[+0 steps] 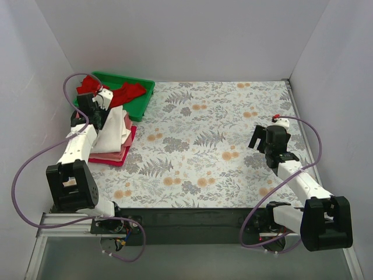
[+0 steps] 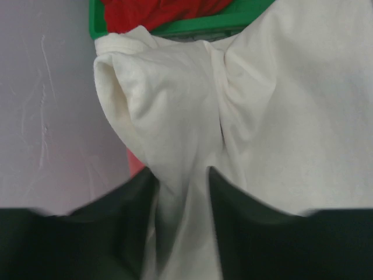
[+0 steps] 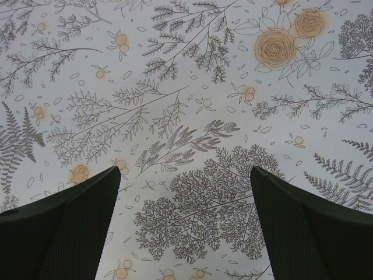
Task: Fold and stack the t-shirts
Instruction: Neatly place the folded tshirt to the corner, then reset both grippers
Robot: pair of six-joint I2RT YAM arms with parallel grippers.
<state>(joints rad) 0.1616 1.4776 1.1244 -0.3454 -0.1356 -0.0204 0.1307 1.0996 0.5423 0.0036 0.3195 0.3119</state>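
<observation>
The floral table [image 1: 221, 146] fills the scene. At its far left, a green tray [image 1: 145, 92] holds bright red t-shirts [image 1: 131, 91]. On the near side of the tray, the cream-white t-shirt [image 2: 280, 105] lies on a pink and crimson pile [image 1: 119, 156]. The left gripper [image 2: 180, 175] releases a raised fold of the cream-white t-shirt from between its fingers. The right gripper [image 3: 185, 170] hangs spread wide over the table at the right, well apart from the shirts.

Plain pale-grey walls [image 1: 186, 41] on three sides of a table [image 1: 221, 146] with a fern-and-flower print surface, soft even light
</observation>
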